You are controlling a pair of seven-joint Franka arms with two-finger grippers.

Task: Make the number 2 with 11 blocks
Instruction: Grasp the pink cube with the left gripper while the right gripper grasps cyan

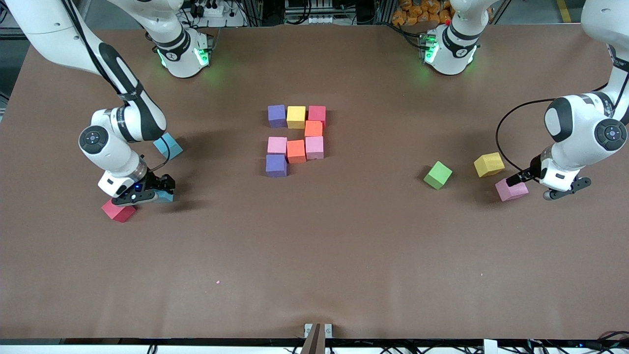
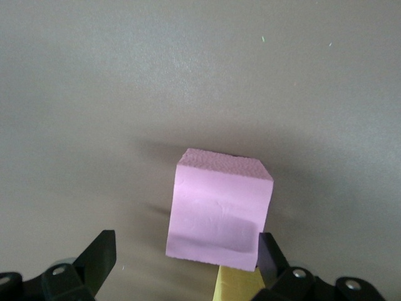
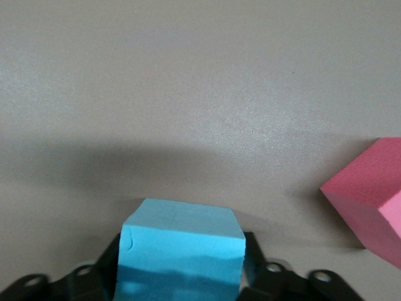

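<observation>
The partly built number 2 lies mid-table, made of several blocks: purple, yellow and red in a row, orange below the red, then pink, orange and pink, and a purple one nearest the camera. My right gripper is closing on a light blue block low at the table, its fingers on either side of it. My left gripper stands open around a loose pink block, which sits closer to one finger. A yellow block shows beside it.
Toward the right arm's end lie a red block and a second light blue block. Toward the left arm's end lie a green block, a yellow block and the pink block.
</observation>
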